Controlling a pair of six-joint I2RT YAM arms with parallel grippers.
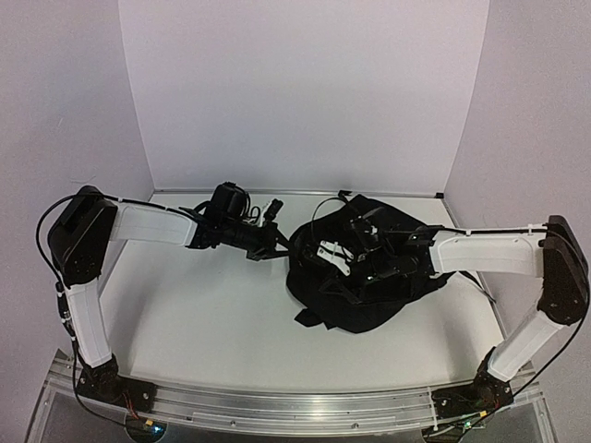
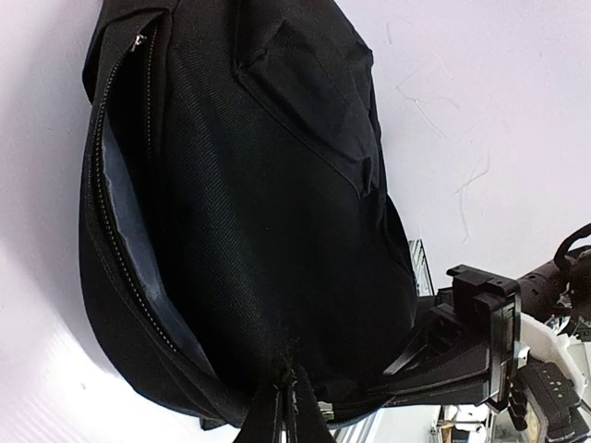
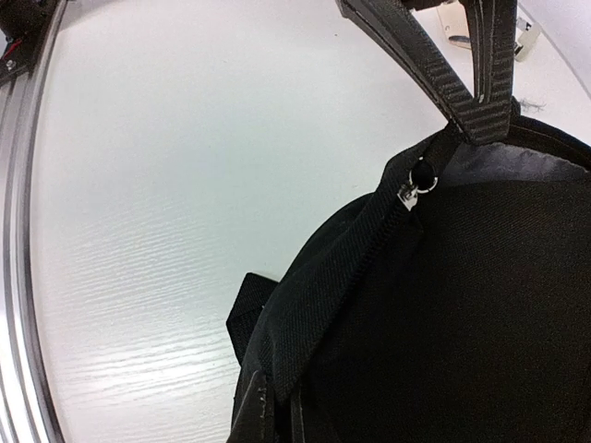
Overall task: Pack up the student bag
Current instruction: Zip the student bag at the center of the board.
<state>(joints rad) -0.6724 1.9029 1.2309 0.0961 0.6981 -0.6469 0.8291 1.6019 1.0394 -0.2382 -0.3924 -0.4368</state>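
The student bag point(image 1: 369, 309) lies slumped on the white worktop point(image 1: 212, 305), the right arm stretched over the bag and the left arm reaching to the bag's edge. Its main zipper point(image 2: 109, 212) stands open along one side, showing the grey lining point(image 2: 125, 198), and a small metal zipper pull point(image 3: 417, 185) sits at the bag's rim. The left gripper point(image 2: 288, 411) appears pinched together on a fold of black fabric at the bag's seam. The right gripper point(image 3: 272, 415) looks likewise clamped on the flap that runs along the zipper, though its fingertips are cut off at the frame's bottom edge. No book or other item to pack can be seen near the bag. The bag will likely handle as a soft, limp thing — woven fabric that sags, folds and gives no firm shape, so a pull at one spot drags only that part and the opening tends to collapse shut. The cloth looks coarse enough not to slip. The best holds seem to be the stiffer, stitched parts — the zipper edge and the seams — one on each side of the bag's mouth, to keep it spread.
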